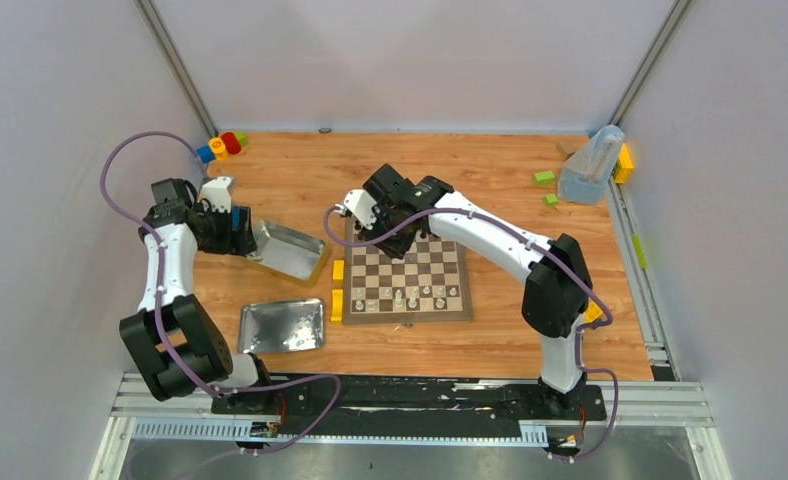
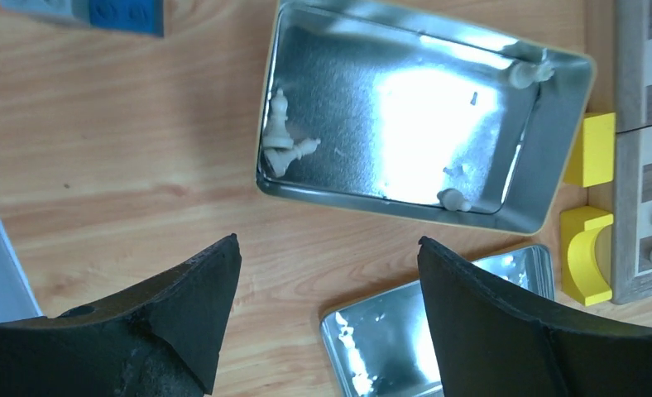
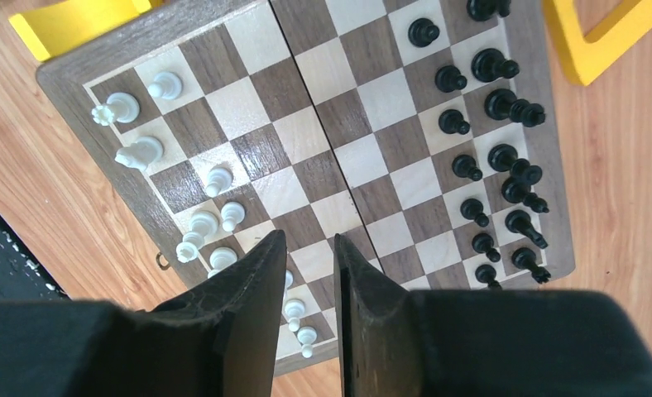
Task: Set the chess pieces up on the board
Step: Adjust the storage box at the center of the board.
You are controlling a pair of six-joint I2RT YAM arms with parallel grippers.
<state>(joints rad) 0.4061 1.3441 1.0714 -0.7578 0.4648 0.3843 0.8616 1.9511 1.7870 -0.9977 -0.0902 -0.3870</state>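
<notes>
**Chess set-up, white side part-filled; fetch from tin pending**

- Left gripper (image 2: 329, 248): fingers spread wide, nothing between them, hovering over bare tabletop
- Tin (image 2: 372, 74): just ahead of those fingers. About 5 white pieces (image 2: 281, 136) lie loose in it, most toppled against its walls
- Yellow blocks (image 2: 592, 149): ahead and to the right of the left fingers, between tin and board
- Board (image 3: 306, 157): beneath the right gripper (image 3: 306, 244), whose fingers stand a narrow slit apart, nothing seen between them
- White pieces on the board: left of that hand, ranks showing gaps
- Black pieces (image 3: 513, 106): right of that hand, 2 ranks looking near complete
- Step, as judged: stocking the white side
- Next move, as judged: the left hand reaches forward into the tin and closes on 1 toppled piece. This needs a fine pinch close to the wall
</notes>
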